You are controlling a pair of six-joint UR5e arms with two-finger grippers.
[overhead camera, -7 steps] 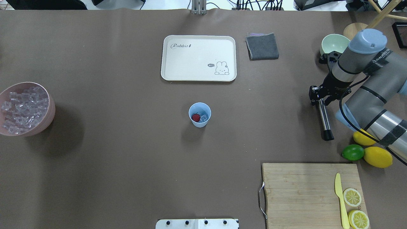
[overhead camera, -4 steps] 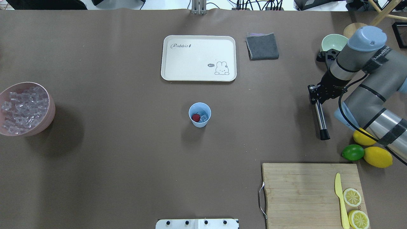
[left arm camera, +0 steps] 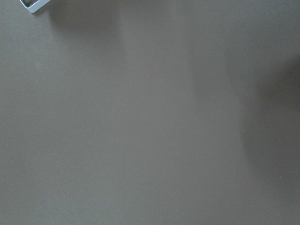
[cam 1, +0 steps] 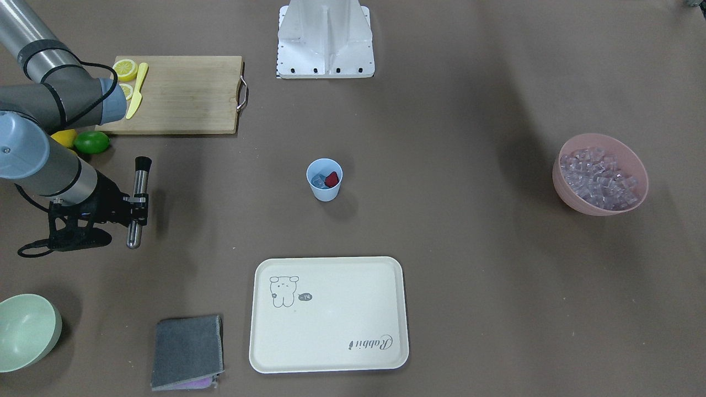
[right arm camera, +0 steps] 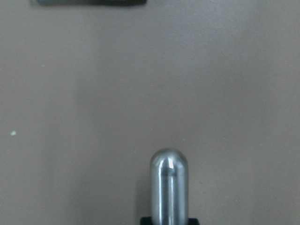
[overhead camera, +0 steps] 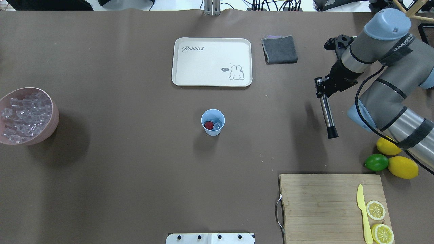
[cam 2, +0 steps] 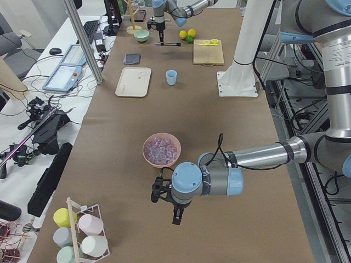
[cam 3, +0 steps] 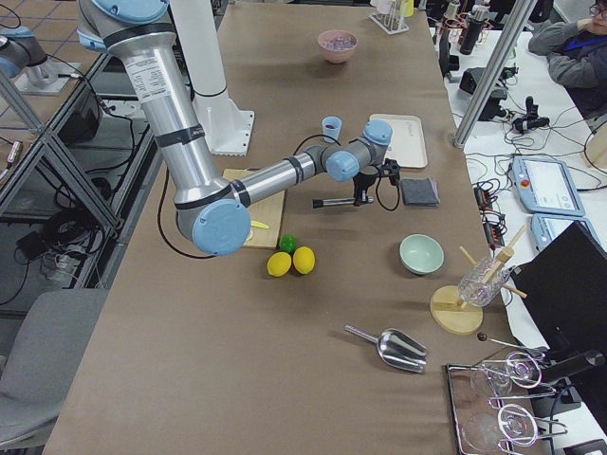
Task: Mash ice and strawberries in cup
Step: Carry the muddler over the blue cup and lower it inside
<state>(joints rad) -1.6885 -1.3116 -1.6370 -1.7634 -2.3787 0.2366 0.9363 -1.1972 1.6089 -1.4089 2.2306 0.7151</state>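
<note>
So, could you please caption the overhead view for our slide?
Right gripper holds a steel muddler; blue cup contains strawberry and ice.

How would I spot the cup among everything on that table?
Find the cream rabbit tray. Just on the robot's side of it stands the cup, alone on the brown table. It is the only light-blue tumbler, holding a strawberry and ice, unlike the wide pink bowl.

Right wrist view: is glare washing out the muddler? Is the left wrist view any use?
Right wrist view: the muddler shows bright streaks on its steel end but keeps a clear outline; the dark strip at the top edge is blurred. Left wrist view: mostly bare table under soft shadow bands.
</note>
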